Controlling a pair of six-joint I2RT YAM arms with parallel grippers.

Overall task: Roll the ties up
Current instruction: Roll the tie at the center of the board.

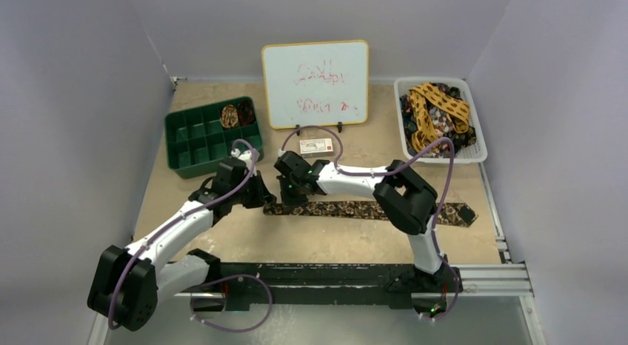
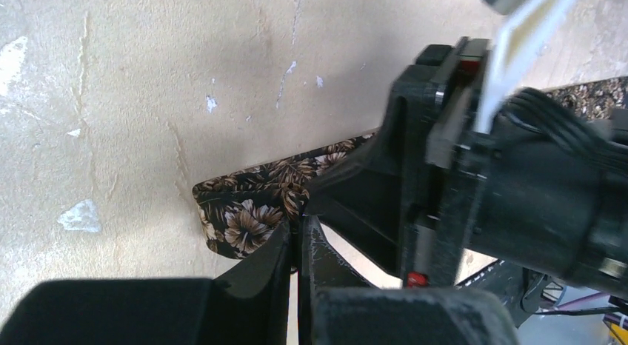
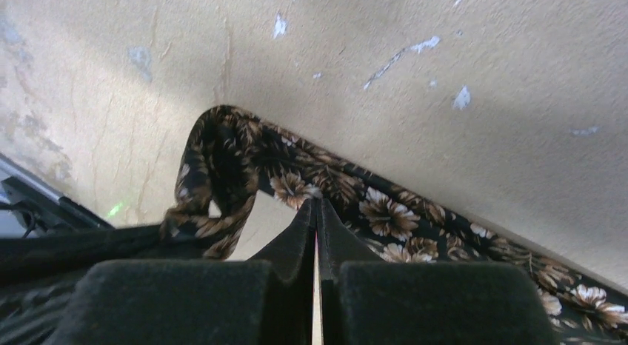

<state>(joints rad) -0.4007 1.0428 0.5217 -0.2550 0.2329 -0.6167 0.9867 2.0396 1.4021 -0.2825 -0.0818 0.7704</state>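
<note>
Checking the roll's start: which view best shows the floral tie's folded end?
Right wrist: the dark floral fabric tie's end curls into a loop. Left wrist shows it flatter, partly blocked; top external hides it between arms.

At the tips of your right gripper (image 3: 317, 206), whose fingers (image 3: 292, 245) are matt black plastic, the tie (image 3: 385, 212) is smooth printed cloth with a faint sheen. Beyond it, the table (image 3: 444, 56) looks like matt, rough board, scuffed and flecked with pale chips.

Soft, even light in the overhead view, shadows faint. In both wrist views the near fingers (image 2: 255, 275) blur at lower frame; the counter (image 2: 133, 101) glares pale.
</note>
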